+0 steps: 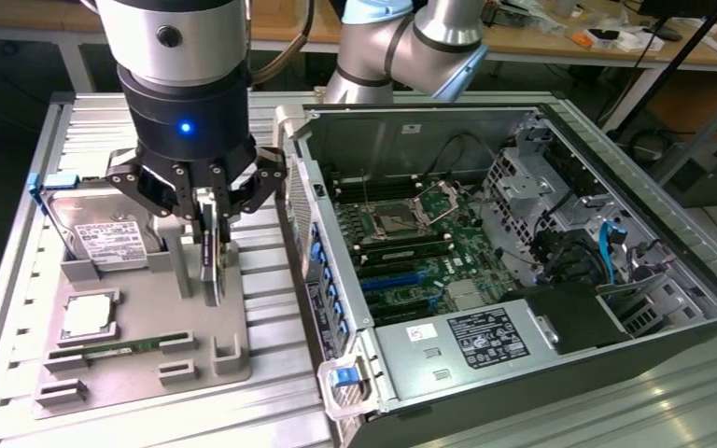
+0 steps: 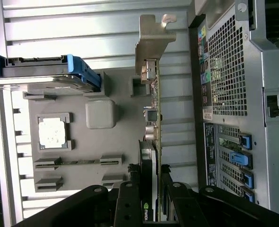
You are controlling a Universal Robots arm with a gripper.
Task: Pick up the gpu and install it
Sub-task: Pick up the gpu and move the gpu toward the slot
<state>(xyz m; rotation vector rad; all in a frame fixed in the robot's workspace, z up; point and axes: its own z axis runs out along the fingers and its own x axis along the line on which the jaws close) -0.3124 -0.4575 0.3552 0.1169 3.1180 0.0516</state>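
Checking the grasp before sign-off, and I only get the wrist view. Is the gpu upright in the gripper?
Observer: Yes. In the exterior view the gpu stands on edge. The gripper hangs above it with a finger on each face.
Operator: Is it off the tray?
Observer: Yes. Its lower edge hangs well above the grey tray.
Operator: Is the case ready?
Observer: The case lies open side up on the exterior view's right. Its motherboard is exposed, and no card stands in the blue slots.
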